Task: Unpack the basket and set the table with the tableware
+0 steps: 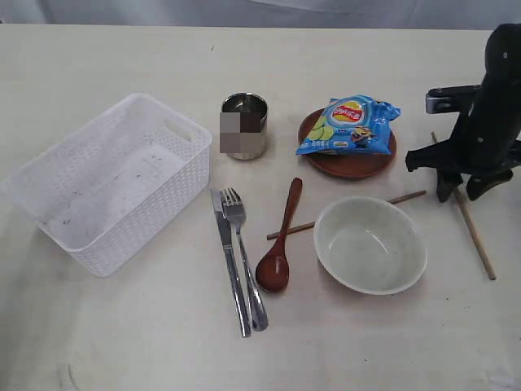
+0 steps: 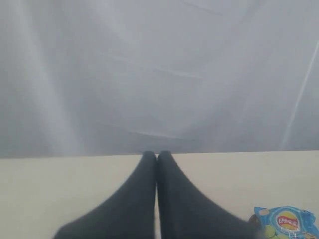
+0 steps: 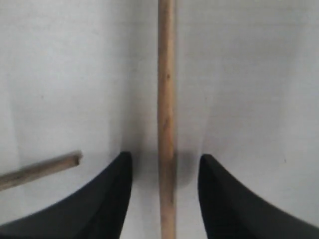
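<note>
On brown plate (image 1: 352,166), blue chip bag (image 1: 350,126) (overhanging the rim); right of bowl (image 1: 358,244), right gripper (image 3: 165,162) parted astride one chopstick (image 3: 166,74); left gripper (image 2: 157,155) pressed together.

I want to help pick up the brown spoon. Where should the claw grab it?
Best grab the spoon by its thin handle, from straight above, pinching across it. It lies flat on the table, and its round scoop is wider.
</note>
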